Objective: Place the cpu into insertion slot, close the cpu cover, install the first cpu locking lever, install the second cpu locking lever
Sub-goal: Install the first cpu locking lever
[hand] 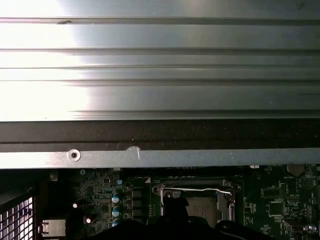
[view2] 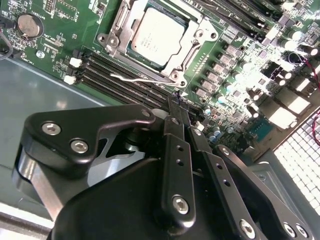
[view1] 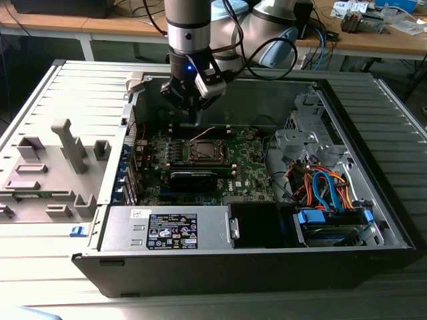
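Sitting open on its side, the boxy steel case [view1: 373,220] holds the green motherboard [view2: 65,45], where the pinched-together, empty black gripper [view2: 176,102] hovers beside the silvery square cpu [view2: 159,36] lying under its metal cover [view2: 200,37].

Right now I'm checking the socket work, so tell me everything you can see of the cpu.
The cpu is a small flat square chip with a silvery-grey metal top bearing faint print. It lies flat in the insertion slot on the green motherboard, with the cpu cover, a metal frame plate, closed around its edges so the top shows through the window. A thin wire lever runs beside the socket. The gripper hangs above, not touching it.
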